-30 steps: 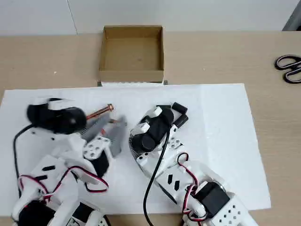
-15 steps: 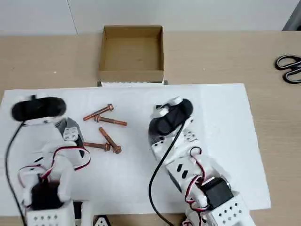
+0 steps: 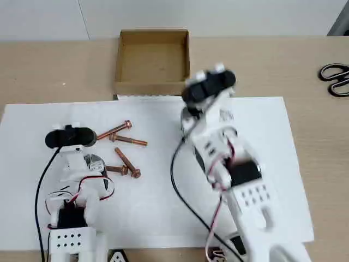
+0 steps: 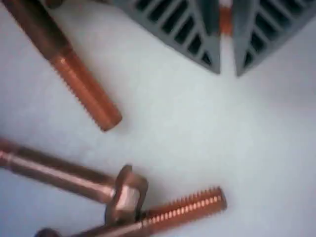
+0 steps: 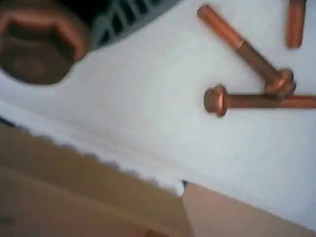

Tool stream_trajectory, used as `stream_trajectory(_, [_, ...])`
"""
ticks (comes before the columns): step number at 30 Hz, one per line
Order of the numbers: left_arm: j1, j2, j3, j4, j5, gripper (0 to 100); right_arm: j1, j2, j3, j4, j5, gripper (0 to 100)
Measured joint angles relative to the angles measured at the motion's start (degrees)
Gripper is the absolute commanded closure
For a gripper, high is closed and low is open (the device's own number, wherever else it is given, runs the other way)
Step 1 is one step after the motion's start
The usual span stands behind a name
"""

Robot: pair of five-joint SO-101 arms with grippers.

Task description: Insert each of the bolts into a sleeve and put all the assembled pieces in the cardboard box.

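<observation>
From above I see a wooden tabletop against a pale wall, with a white sheet spread across it. The cardboard box sits open just past the sheet's far edge. Scissors lie well apart at the side. Four loose bolts rest on the sheet beside the left arm. The right arm stands by the box's corner.

On the left wrist camera, the left claw hangs over the sheet near the bolts, its grey fingers drawn close with a thin slit between them.

On the right wrist camera, the right claw pinches the held bolt, head toward the lens, above the sheet's ragged edge.
</observation>
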Motion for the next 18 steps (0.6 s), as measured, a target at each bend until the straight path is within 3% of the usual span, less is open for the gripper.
stream_trajectory(18, [0.0,0.09,0.53,-0.62,0.0,99,0.88,66.02,-63.65,-5.19,0.0,99.6])
